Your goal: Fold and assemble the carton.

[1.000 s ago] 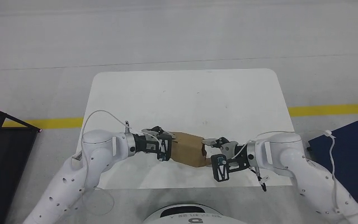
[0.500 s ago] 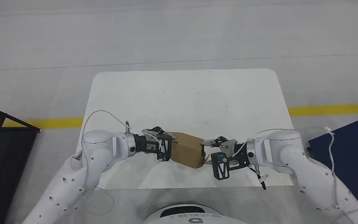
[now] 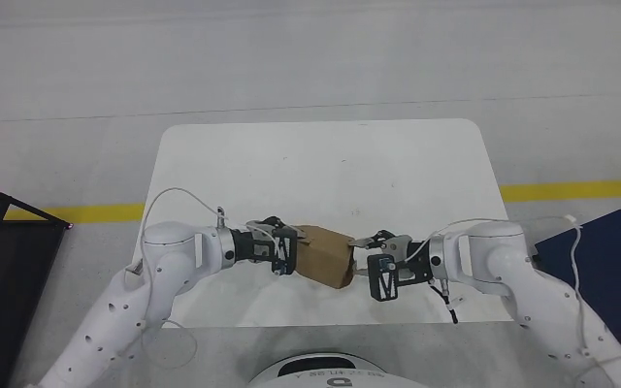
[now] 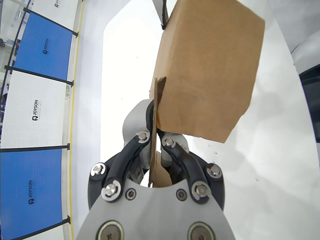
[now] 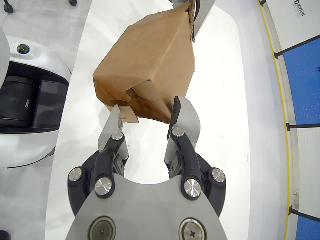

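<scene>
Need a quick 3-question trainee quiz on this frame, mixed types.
1. True or false: the left gripper is shut on a flap of the brown cardboard carton.
2. The right gripper is: A) shut on the carton, B) open at the carton's partly folded end, C) shut on nothing.
3. How many grippers are clamped shut on the carton?
Key: 1 true; 2 B; 3 one.

You've got a brown corrugated carton (image 3: 323, 257), already squared up into a box, sitting over the counter (image 3: 320, 155) close to its front edge and about midway across. It lies lengthwise along that edge. One end's flaps are loosely tucked in and ragged. A thin flap sticks straight out of the other end.
</scene>
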Tool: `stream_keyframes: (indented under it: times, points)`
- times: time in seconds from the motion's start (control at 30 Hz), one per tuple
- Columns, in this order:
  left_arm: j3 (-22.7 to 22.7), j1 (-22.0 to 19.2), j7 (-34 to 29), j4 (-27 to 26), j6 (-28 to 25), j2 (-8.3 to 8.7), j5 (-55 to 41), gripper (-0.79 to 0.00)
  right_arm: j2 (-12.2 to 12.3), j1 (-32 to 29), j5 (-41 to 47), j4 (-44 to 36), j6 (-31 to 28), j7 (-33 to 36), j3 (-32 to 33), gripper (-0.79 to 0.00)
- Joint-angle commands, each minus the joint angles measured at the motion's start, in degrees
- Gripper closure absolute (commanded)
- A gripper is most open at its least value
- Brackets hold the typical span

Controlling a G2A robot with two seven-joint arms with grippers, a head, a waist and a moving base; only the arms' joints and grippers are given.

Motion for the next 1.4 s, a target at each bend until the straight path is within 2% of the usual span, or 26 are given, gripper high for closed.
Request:
stream_keyframes:
  times: [0.0,0.1,0.2,0.27,0.33,0.4,0.47,0.87,1.07,1.37]
  points:
    - [-0.34,-0.17,-0.09,0.44,0.44,-0.04,-1.09,0.000,-0.02,-0.07,0.24,0.26,0.43,-0.26,0.18,-0.446]
    - [-0.63,-0.43,-0.75,1.00,0.83,-0.08,-2.08,0.000,0.00,-0.20,0.56,0.57,0.64,-0.64,0.62,-0.489]
    - [-0.85,-0.61,-1.03,1.33,0.82,-0.10,-3.10,0.000,0.05,-0.39,0.69,0.73,0.76,-0.89,1.24,-0.486]
    - [-1.10,-0.67,-1.09,1.66,1.05,-0.12,-4.10,0.000,0.07,-0.58,1.14,0.75,1.00,-1.41,1.76,-0.514]
    - [-1.35,-0.82,-1.46,1.91,1.26,-0.13,-4.64,0.000,0.13,-0.83,1.50,0.77,1.26,-1.72,2.52,-0.570]
    - [-1.57,-0.91,-1.76,2.38,1.69,-0.15,-5.22,0.000,0.21,-1.17,1.97,0.73,1.72,-2.12,3.58,-0.705]
    - [-1.79,-1.04,-2.14,2.84,1.98,-0.16,-5.61,0.000,0.35,-1.73,2.60,0.67,1.48,-2.51,4.88,-0.782]
    - [-3.49,-1.44,-3.44,3.95,3.12,-0.12,-8.03,0.000,1.20,-6.29,3.59,-0.75,0.02,-3.13,12.55,-0.785]
    - [-3.44,-0.79,-3.22,2.48,2.06,-0.01,-8.63,0.000,1.10,-6.67,0.91,-2.08,0.01,-2.76,10.99,-0.785]
    - [-2.37,-0.17,-2.10,0.59,-0.05,0.20,-7.23,0.000,0.71,-4.15,-0.67,-2.22,-0.15,-2.13,7.63,-0.785]
